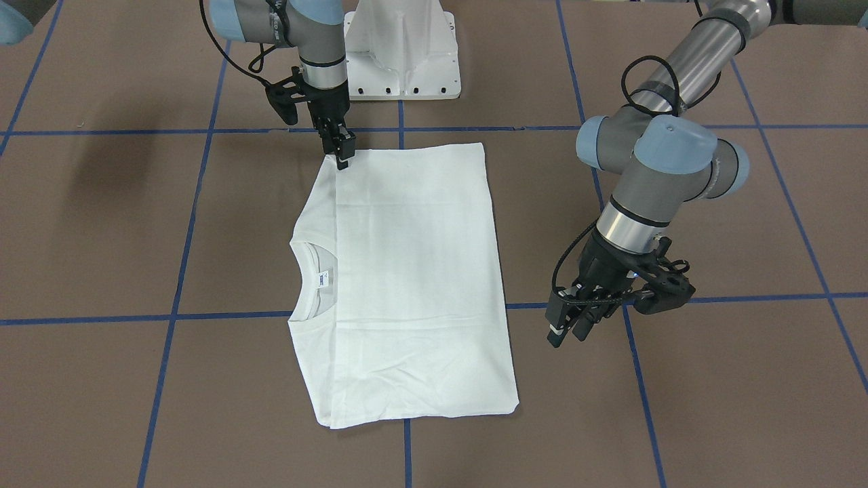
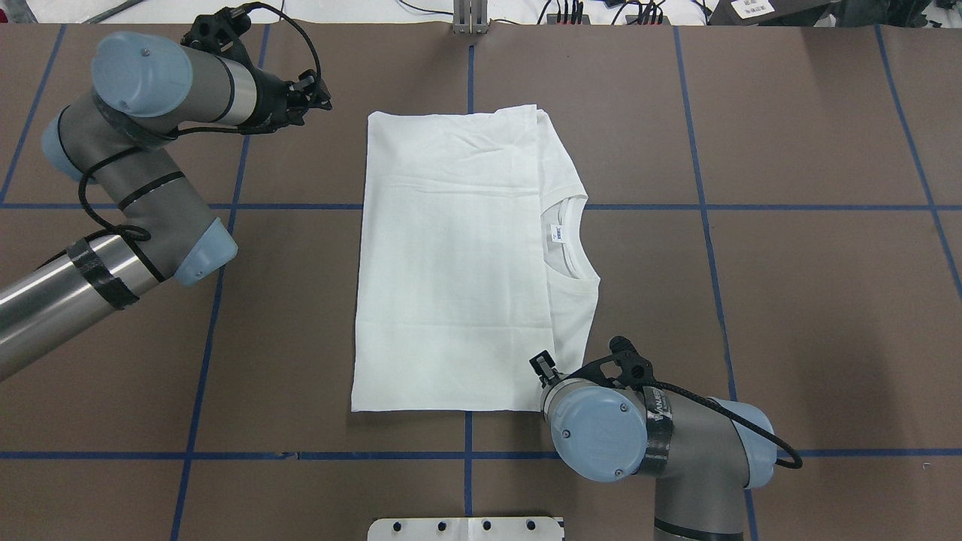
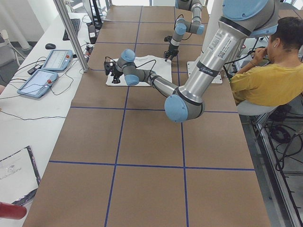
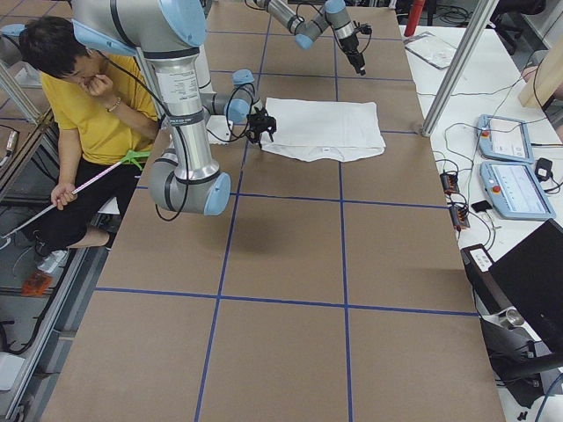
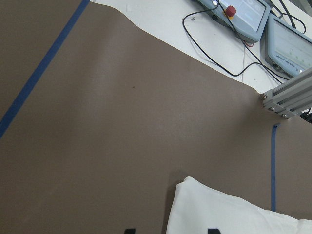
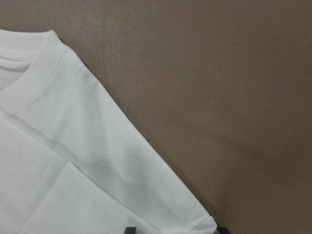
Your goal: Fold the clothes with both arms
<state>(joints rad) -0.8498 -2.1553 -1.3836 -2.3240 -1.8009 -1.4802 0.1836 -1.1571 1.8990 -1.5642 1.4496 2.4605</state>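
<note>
The white T-shirt (image 1: 413,271) lies flat and folded into a rectangle on the brown table, also in the overhead view (image 2: 451,263). Its ribbed collar and small label (image 1: 323,278) show; the printed text is hidden. My right gripper (image 1: 342,159) is down at the shirt's shoulder corner nearest the robot (image 2: 543,368). In the right wrist view (image 6: 175,229) its jaws stand open on either side of that corner (image 6: 195,219). My left gripper (image 1: 568,332) hovers open and empty above bare table beside the far hem corner (image 5: 195,195), also in the overhead view (image 2: 325,92).
The white metal pedestal (image 1: 403,54) stands at the robot's edge of the table. Blue tape lines (image 1: 176,271) cross the brown surface. A seated person in yellow (image 3: 265,80) is beside the robot. Teach pendants (image 4: 510,167) and an aluminium post (image 4: 457,61) are at the far side.
</note>
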